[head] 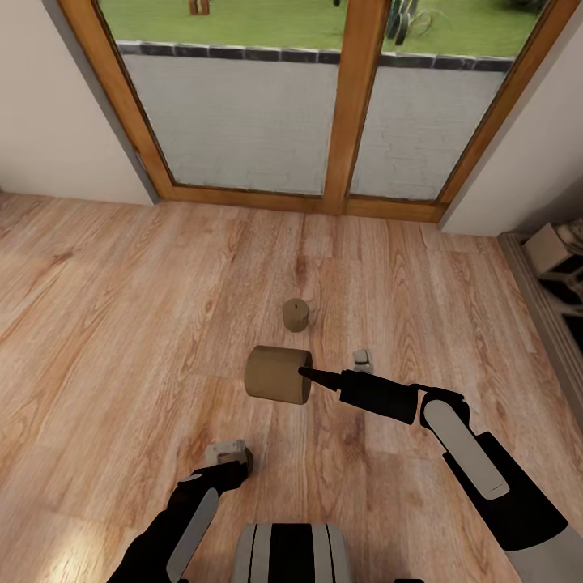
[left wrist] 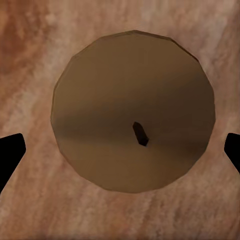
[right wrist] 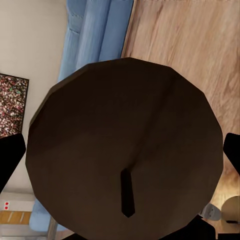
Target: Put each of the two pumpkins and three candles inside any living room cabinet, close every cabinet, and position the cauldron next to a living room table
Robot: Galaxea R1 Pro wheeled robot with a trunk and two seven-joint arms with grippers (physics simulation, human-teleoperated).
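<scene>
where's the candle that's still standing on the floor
In the head view it stands upright on the wood floor near the middle, at, just beyond the candle held by the right gripper, toward the glass doors.

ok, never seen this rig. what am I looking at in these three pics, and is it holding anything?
It is a simulated wheeled robot with two arms. The big picture comes from its head camera, looking down over a wooden floor toward glass doors. The other two come from cameras at each wrist, looking along that arm's tool. The right tool is shut on a brown candle, carried sideways above the floor; its wrist camera sees that candle's dark end with the wick. The left tool points straight down, open, with a second candle upright on the floor between its fingertips, not gripped. A third candle stands on the floor farther ahead.
</scene>
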